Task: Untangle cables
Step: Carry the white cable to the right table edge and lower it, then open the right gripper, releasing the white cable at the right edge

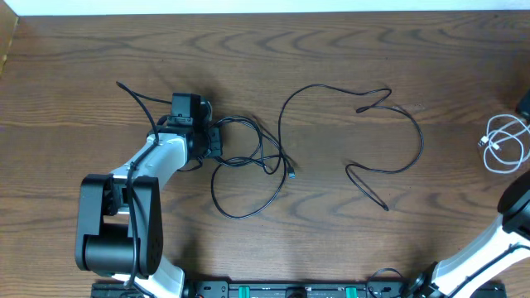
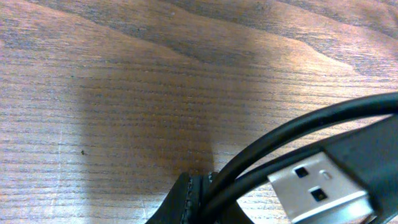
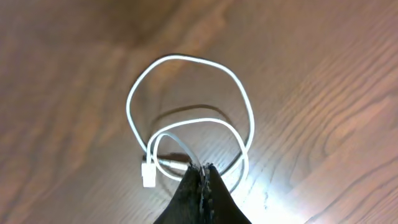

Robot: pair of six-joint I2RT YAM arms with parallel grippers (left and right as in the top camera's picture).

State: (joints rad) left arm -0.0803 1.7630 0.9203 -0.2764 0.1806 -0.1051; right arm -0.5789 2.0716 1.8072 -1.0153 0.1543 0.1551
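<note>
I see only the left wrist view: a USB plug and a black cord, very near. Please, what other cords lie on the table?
Observer: A long black cord is spread over the centre, right of your tangle.
Operator: Any more?
Observer: A white cord hangs at the right edge, coiled in loops.
Operator: Where is the right arm?
Observer: Its jaws are shut on that coil's edge.

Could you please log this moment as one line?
left claw: shut on black cable | right claw: shut on white cable | other black cable: untouched
</note>
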